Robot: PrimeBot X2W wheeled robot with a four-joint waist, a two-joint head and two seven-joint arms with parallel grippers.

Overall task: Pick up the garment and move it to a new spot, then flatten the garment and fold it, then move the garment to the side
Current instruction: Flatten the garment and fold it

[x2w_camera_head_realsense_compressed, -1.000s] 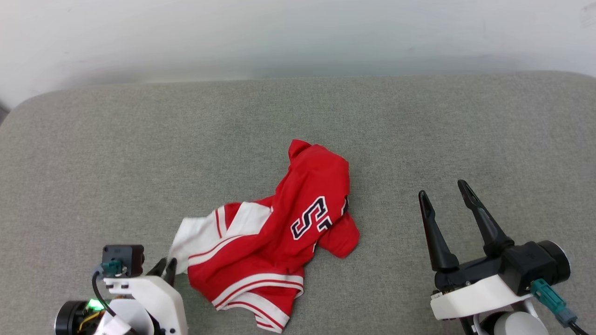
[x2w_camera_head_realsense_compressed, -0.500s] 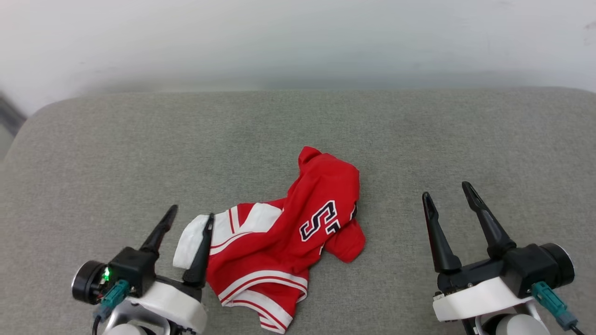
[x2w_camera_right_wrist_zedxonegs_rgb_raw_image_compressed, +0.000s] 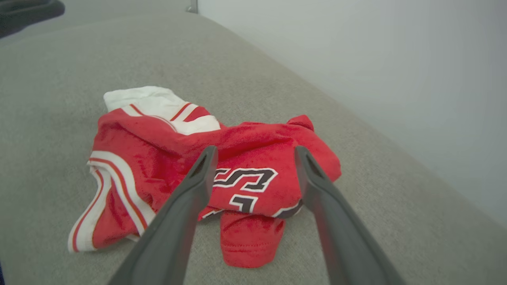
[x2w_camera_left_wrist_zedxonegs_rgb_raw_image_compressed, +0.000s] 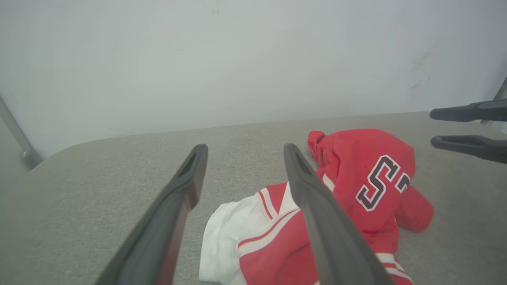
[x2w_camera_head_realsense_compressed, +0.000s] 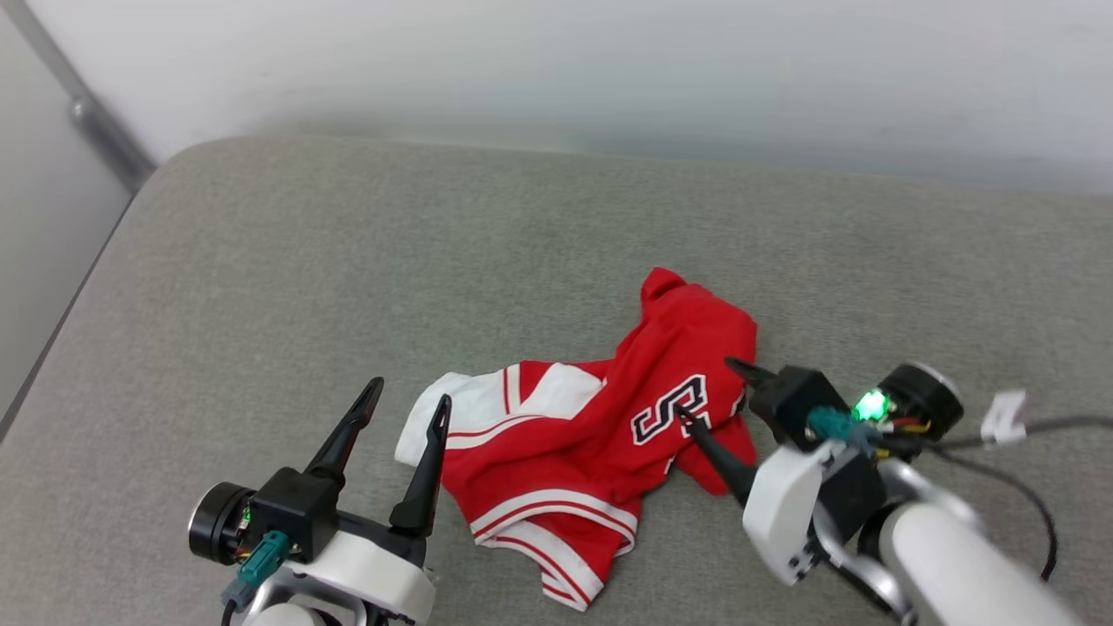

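The garment (x2w_camera_head_realsense_compressed: 574,435) lies crumpled on the grey cushion, red with a white sleeve and striped trim; one black, white-outlined letter faces up. My left gripper (x2w_camera_head_realsense_compressed: 410,391) stands open at the garment's left end, its right finger well above the table near the edge of the white sleeve (x2w_camera_left_wrist_zedxonegs_rgb_raw_image_compressed: 233,225). From the left wrist, the left gripper (x2w_camera_left_wrist_zedxonegs_rgb_raw_image_compressed: 244,148) holds nothing. My right gripper (x2w_camera_head_realsense_compressed: 706,389) is open and points left, its fingertips over the lettered red part. In the right wrist view, the right gripper (x2w_camera_right_wrist_zedxonegs_rgb_raw_image_compressed: 256,150) straddles the letter on the garment (x2w_camera_right_wrist_zedxonegs_rgb_raw_image_compressed: 158,134).
The grey cushion (x2w_camera_head_realsense_compressed: 348,261) runs wide to the left and behind the garment. Its left edge drops off beside a metal bar (x2w_camera_head_realsense_compressed: 87,113), and a white wall backs it. A black cable and white tag (x2w_camera_head_realsense_compressed: 1004,416) trail from my right wrist.
My left gripper opened, let go of the white sleeve and rose. My right arm swung in and now points left over the garment. The head camera turned left.
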